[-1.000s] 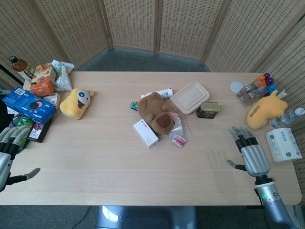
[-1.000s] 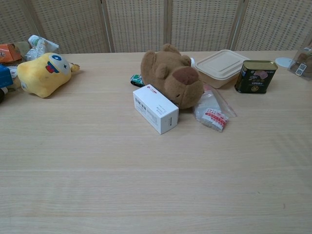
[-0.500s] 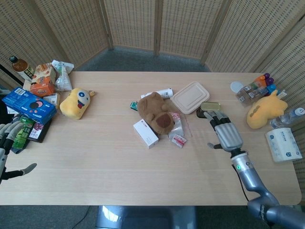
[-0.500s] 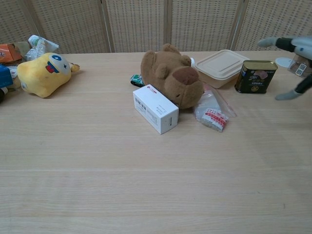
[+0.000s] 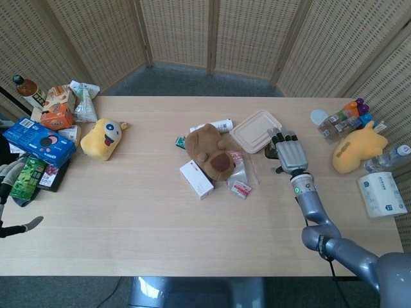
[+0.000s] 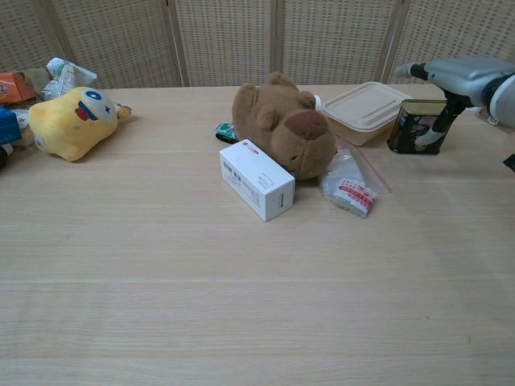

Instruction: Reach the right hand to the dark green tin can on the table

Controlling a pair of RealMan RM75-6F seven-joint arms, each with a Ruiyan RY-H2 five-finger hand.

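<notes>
**Head view: right hand over the green tin**

Head view puts the right hand (image 5: 287,152) right of centre, palm down over the dark green tin can (image 6: 418,127), which it mostly hides from above. The chest view shows the tin upright at the upper right of the frame, just beside the beige lunch box (image 6: 366,109), with fingers draped over its top and one reaching down its right side. They look spread, not clamped, so I'd call the hand open and empty, touching at most.

My guess is that the tin is rigid, smooth and fairly heavy if full. A wrap around its flat sides should hold; the glossy metal could slip.

I count one tin, one lunch box, one brown plush bear (image 5: 209,151), one white carton (image 5: 196,179), and two yellow plush toys (image 5: 102,138) (image 5: 356,149).

The left hand (image 5: 9,176) sits at the far left edge, fingers apart, empty.
</notes>
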